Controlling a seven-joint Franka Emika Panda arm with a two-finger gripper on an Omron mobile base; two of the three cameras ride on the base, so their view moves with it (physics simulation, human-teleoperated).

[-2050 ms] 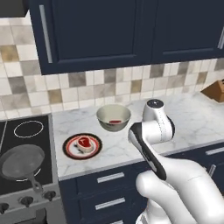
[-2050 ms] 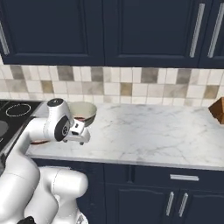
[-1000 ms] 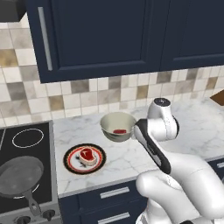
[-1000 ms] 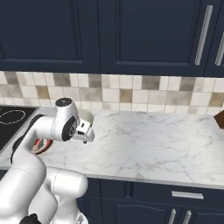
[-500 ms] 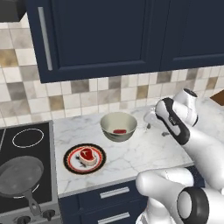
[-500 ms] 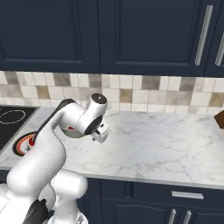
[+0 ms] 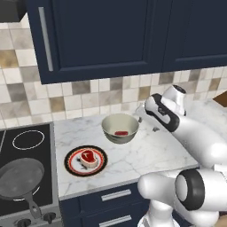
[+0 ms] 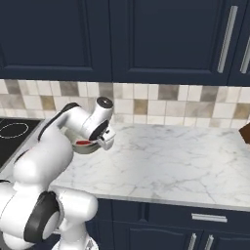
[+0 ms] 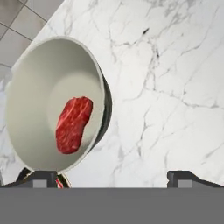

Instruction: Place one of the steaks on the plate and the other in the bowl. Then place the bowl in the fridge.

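I see the bowl standing upright on the marble counter, with one steak lying flat on its cream bottom — in the hand view it sits a little off centre in the bowl. Everything else I place from that bowl. The plate is on the counter in front of the bowl and toward the stove, near it but apart, and the second steak lies on the plate's white centre. Beyond the plate from the bowl, the black stove top carries a dark grey frying pan with its handle pointing toward the front edge. Behind the bowl runs the tiled backsplash, and above it hang the navy wall cabinets with a long metal handle. My gripper hovers just beside the bowl on the side away from the stove, close over the counter; from the right base view the arm's wrist covers part of the bowl's rim. The claw's two dark fingertips stand spread as wide as they go, one near the bowl's edge and one over bare marble — nothing is between them and I have hold of nothing.
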